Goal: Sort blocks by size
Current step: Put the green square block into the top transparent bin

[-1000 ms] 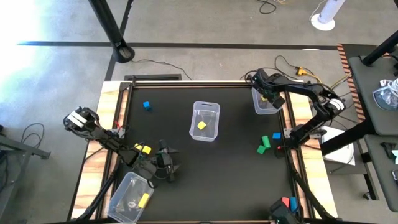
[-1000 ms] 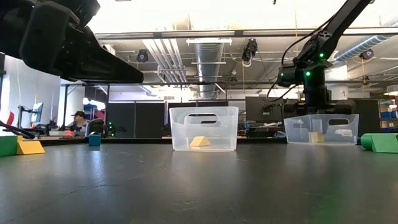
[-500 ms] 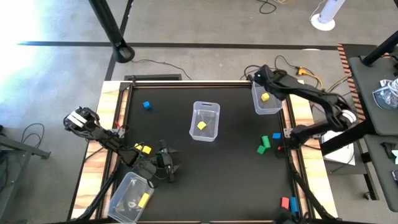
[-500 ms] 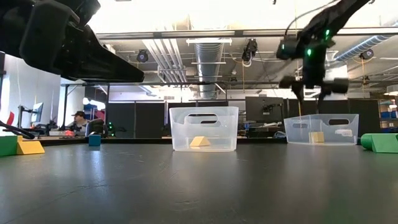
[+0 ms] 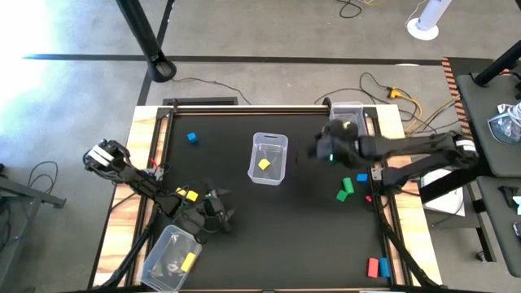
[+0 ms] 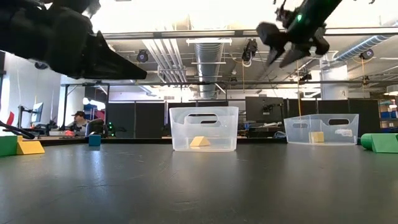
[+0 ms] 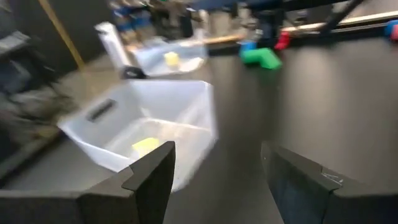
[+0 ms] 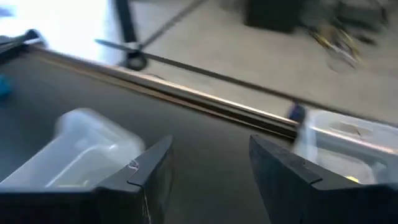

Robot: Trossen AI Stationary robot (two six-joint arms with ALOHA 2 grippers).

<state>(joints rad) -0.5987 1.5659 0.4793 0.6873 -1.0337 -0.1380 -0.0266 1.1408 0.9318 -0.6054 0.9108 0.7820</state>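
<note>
Small blocks lie scattered on the black table. A blue cube is at the far left. A yellow block sits by my left arm. Two green blocks and a blue one are at the right. Red and blue ones lie near the front right corner. My right gripper hangs open high above the table, between the centre bin and the far-right bin. My left gripper stands open at the near left, pointing toward the centre bin.
Three clear bins stand on the table. The centre bin holds a yellow block, the far-right bin a yellow block, and the near-left bin a yellow block. The table's middle and near part are bare black surface.
My right gripper has risen from over the far-right bin and swung toward the table's left and a little nearer, ending high beside the centre bin. A yellow block lies in the far-right bin where the gripper was.
</note>
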